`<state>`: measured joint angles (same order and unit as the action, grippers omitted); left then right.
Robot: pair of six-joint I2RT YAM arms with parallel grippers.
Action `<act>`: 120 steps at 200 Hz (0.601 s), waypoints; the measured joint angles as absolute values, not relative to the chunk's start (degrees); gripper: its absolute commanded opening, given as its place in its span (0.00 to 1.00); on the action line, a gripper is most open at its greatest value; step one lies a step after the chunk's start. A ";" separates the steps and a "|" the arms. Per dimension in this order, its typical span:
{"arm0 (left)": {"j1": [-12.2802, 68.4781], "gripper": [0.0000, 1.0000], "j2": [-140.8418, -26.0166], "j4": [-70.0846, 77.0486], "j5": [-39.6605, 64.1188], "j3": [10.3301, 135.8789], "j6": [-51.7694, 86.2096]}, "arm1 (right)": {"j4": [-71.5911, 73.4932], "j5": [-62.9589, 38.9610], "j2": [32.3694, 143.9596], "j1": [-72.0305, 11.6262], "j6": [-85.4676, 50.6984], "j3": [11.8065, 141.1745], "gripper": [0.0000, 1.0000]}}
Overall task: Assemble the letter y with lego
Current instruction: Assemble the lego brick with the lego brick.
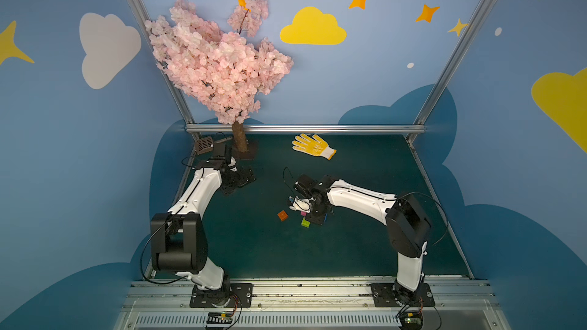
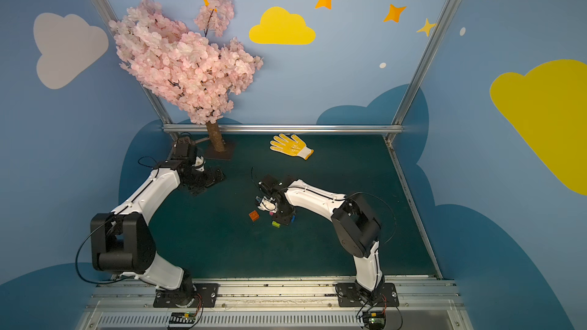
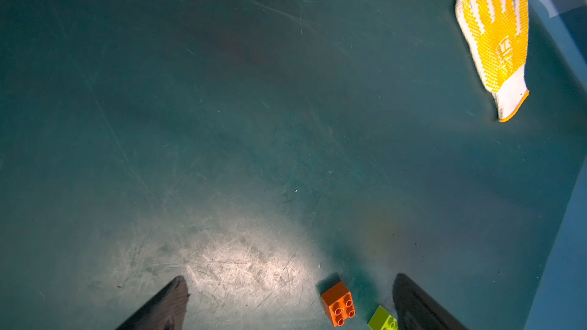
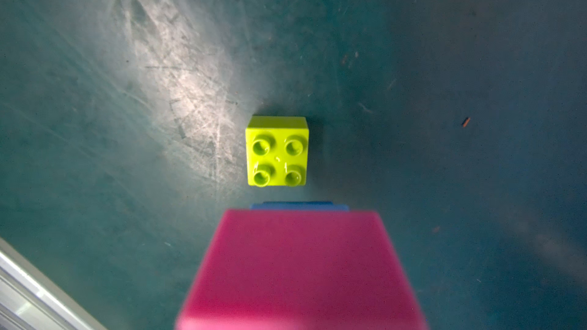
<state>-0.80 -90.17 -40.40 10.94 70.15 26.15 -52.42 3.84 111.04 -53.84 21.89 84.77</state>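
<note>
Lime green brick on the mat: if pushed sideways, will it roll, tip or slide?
Probably slides: the lime green brick sits flat, studs up, square-sided, so rolling seems unlikely. It looks squat, so tipping is doubtful. Glossy plastic might slip in a loose grip.

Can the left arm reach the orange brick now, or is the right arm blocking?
Probably yes: the orange brick stands alone on bare mat, the open left gripper faces it, and the right gripper holds the pink brick just beside, not over it.
</note>
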 measured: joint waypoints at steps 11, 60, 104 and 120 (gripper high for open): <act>-1.04 1.00 -90.17 -40.16 11.20 70.04 26.15 | -52.49 3.92 111.68 -54.00 21.89 85.19 0.00; -1.39 1.00 -90.17 -40.01 12.12 69.93 26.20 | -52.45 3.92 112.84 -54.35 21.85 85.60 0.00; -1.48 1.00 -90.17 -39.99 12.23 69.93 26.33 | -52.31 3.90 113.56 -54.63 21.69 86.32 0.00; -1.50 1.00 -90.17 -39.99 12.23 69.93 26.33 | -52.31 3.90 113.91 -54.65 21.65 86.32 0.00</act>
